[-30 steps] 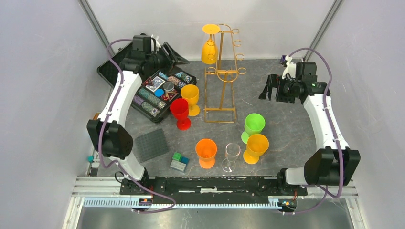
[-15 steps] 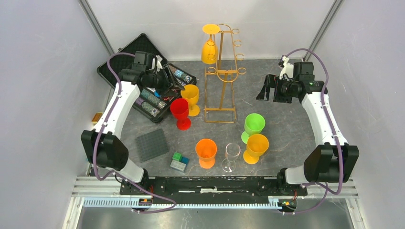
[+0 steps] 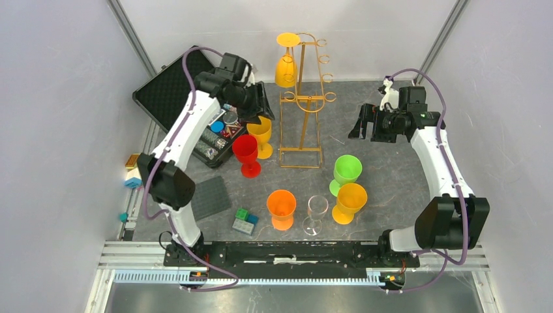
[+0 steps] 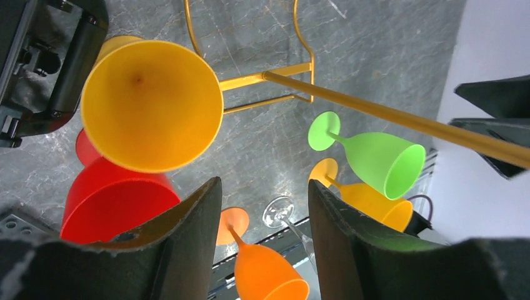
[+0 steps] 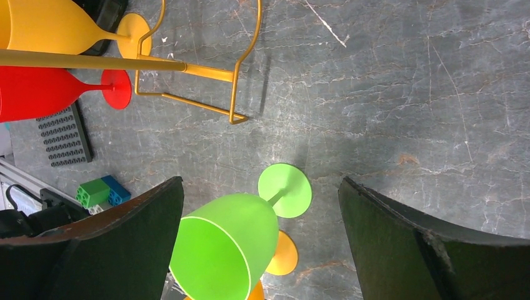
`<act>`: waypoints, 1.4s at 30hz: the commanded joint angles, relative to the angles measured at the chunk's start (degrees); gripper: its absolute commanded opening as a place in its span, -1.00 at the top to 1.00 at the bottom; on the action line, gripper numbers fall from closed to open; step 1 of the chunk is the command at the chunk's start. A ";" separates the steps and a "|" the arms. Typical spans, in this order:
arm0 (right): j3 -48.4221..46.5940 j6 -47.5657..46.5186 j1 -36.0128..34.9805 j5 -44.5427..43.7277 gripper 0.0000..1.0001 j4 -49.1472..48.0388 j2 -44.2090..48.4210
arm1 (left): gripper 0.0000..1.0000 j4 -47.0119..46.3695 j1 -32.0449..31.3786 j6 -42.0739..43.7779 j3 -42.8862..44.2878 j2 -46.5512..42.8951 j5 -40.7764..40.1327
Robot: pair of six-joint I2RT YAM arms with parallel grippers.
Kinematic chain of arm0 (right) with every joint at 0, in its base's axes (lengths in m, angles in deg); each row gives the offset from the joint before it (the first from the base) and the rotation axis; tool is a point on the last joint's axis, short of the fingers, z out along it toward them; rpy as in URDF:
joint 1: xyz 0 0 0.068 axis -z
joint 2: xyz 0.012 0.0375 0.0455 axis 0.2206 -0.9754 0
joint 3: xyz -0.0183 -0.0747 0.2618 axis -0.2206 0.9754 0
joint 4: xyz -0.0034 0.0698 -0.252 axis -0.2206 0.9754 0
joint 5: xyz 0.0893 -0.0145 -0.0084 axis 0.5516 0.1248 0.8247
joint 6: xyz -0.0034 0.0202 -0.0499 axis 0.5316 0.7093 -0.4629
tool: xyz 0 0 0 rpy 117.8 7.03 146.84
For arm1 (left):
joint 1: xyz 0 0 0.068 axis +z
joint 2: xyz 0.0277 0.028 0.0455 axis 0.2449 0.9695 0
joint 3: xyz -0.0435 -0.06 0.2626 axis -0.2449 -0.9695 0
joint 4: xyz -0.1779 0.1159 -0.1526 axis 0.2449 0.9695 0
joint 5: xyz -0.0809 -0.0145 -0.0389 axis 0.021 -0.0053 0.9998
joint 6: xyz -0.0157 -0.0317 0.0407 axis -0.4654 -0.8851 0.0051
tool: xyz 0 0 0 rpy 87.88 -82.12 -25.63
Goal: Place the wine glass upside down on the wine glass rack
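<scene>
Left gripper [image 4: 262, 189]: fingers parted, empty, above yellow glass [image 4: 152, 103].
Rack [image 3: 302, 98]: just beside left gripper.
Right gripper [image 5: 261, 182]: parted, empty.

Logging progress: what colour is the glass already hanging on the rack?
Yellow-orange glass; top external view shows it best.

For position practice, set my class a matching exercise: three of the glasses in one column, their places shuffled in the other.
1 red glass
2 clear glass
3 green glass

A between the orange glass and a yellow glass
B beside the open case
C nearest the right gripper

Pairs: 1-B, 2-A, 3-C
</scene>
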 commanded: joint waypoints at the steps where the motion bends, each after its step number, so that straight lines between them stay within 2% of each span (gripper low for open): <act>1: 0.56 0.39 -0.21 1.58 -0.96 -1.59 0.77 | -0.18 6.37 -2.13 3.92 5.72 6.25 -3.98; 9: 1.90 0.45 -0.22 2.23 -0.96 -1.50 1.39 | -0.17 8.12 -4.17 5.64 9.74 13.55 -10.33; 14: 1.86 1.04 -0.21 2.75 -0.96 -1.85 1.71 | -0.12 8.17 -4.15 5.85 10.45 15.98 -10.37; 17: 1.91 1.12 -0.22 2.95 -0.96 -2.03 1.68 | -0.01 8.14 -4.27 5.85 10.42 16.76 -10.54; 24: 1.62 1.05 -0.22 3.23 -0.96 -2.03 1.71 | 0.48 8.20 -4.26 6.20 10.13 16.78 -10.55; 32: 1.55 1.17 -0.21 3.25 -0.96 -1.82 2.34 | 0.95 8.14 -4.24 6.46 10.61 15.27 -11.71; 42: 0.22 1.52 -0.22 3.17 -0.96 -1.24 2.80 | 0.96 8.12 -4.06 7.51 14.22 10.01 -17.59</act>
